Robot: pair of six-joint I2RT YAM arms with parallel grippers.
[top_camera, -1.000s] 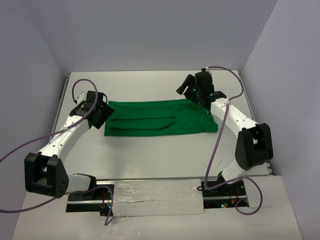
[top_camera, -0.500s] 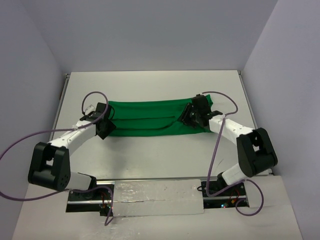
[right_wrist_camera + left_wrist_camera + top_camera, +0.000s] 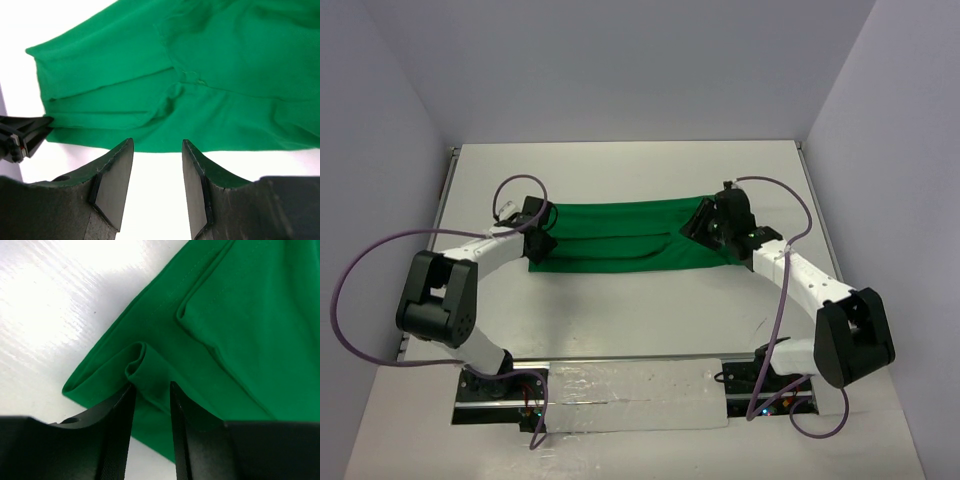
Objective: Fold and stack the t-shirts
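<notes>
A bright-green t-shirt (image 3: 620, 235) lies folded into a long strip across the middle of the white table (image 3: 620, 310). My left gripper (image 3: 541, 238) is down on its left end. In the left wrist view the t-shirt (image 3: 240, 315) has a raised pucker between the fingertips of the left gripper (image 3: 150, 386), and a gap still shows between the jaws. My right gripper (image 3: 704, 224) is low over the strip's right end. In the right wrist view the right gripper (image 3: 157, 143) stands open at the hem of the t-shirt (image 3: 225, 50), with only bare table between the fingers.
Pale walls enclose the table on the left, back and right. A metal rail (image 3: 447, 190) runs along the left edge. Purple cables (image 3: 360, 270) loop off both arms. The arm bases and a foil-covered plate (image 3: 630, 395) sit at the near edge.
Both arms have dropped from raised positions, the left onto the shirt's left end, the right still above its right end. Both sets of jaws have narrowed. The cloth has bunched up between the left fingertips.
</notes>
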